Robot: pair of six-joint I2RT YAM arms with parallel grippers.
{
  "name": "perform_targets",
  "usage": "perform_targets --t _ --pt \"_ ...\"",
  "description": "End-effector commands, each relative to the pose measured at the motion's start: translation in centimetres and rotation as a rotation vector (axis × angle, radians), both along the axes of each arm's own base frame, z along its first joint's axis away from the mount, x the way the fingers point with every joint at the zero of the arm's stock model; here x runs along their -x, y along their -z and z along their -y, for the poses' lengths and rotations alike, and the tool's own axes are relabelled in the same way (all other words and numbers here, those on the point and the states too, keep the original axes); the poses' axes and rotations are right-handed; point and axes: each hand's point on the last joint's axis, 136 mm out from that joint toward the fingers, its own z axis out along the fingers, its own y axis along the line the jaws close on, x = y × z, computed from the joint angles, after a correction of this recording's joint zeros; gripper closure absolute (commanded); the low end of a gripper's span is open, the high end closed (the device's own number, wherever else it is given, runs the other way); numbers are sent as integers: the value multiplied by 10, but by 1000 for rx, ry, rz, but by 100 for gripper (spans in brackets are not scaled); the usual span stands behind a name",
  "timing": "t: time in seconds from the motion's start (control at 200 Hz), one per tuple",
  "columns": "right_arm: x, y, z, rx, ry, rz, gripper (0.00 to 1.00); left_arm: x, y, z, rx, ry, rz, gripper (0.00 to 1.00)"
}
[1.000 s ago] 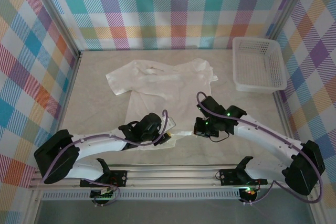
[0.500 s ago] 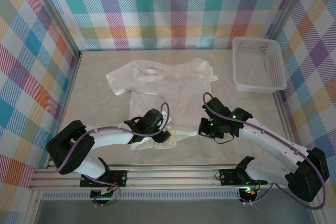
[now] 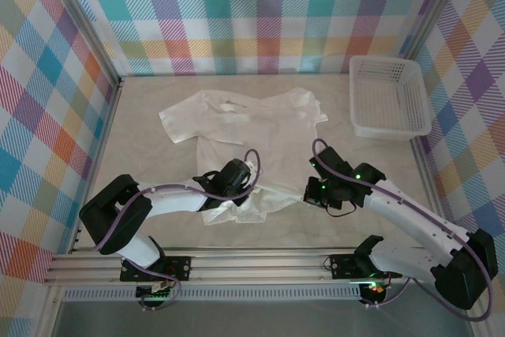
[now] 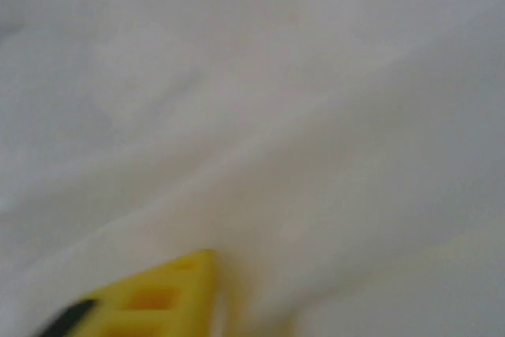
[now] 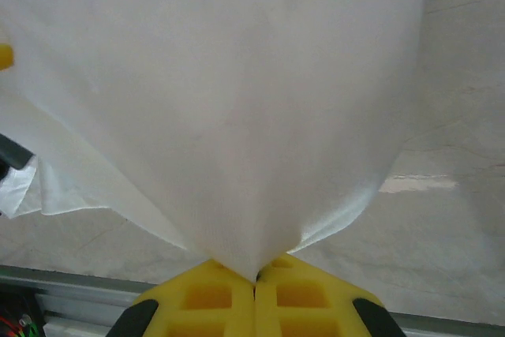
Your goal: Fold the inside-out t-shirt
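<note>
Left of the basket [image 3: 390, 130], and well apart from it, I see the shirt [image 3: 256, 128] spread on the desk [image 3: 150, 167]. Its sleeves and collar lie level with the basket, and its hem lies on the nearer side of it.

Overhead view: the right tool [image 3: 313, 192] sits at the hem corner closer to the basket. The left tool [image 3: 243, 197] sits at the hem farther from the basket. The cloth between the two is rumpled.

Right wrist view: the right tool [image 5: 255, 275] has its yellow fingers [image 5: 209, 297] pressed together, pinching a peak of shirt cloth that fans out from the tips. Bare desk shows beside the cloth.

Left wrist view: blurred folds of shirt lie close against the lens, with one yellow finger [image 4: 170, 297] of the left tool at the bottom edge. I cannot tell whether the left tool is spread or closed, nor whether it grips the cloth.
</note>
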Motion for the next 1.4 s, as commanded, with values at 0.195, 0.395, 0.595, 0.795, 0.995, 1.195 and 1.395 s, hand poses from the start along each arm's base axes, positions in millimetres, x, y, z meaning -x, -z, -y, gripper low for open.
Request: perform_targets --t 0.195,0.395,0.595,0.795,0.995,1.195,1.395 --pt "-2 -10 -15 -72 -161 89 58 10 -71 16 219 -12 -77 100" --pt "-37 -87 -98 -143 -558 761 49 5 -120 22 362 -118 -150 100" --pt "-46 -65 -144 56 -885 1205 66 -28 -139 7 485 -368 -312 100" --pt "-93 -44 -149 514 -918 1416 96 -31 -186 22 589 -315 -318 100" --pt "-147 -41 -154 764 -890 1520 100 -26 -222 24 626 -297 -320 100" --pt "-227 -17 -110 862 -734 1268 100 -14 -285 39 755 -204 -345 100" --pt "-245 -5 -92 521 -693 906 100 -19 -335 52 786 -149 -305 100"
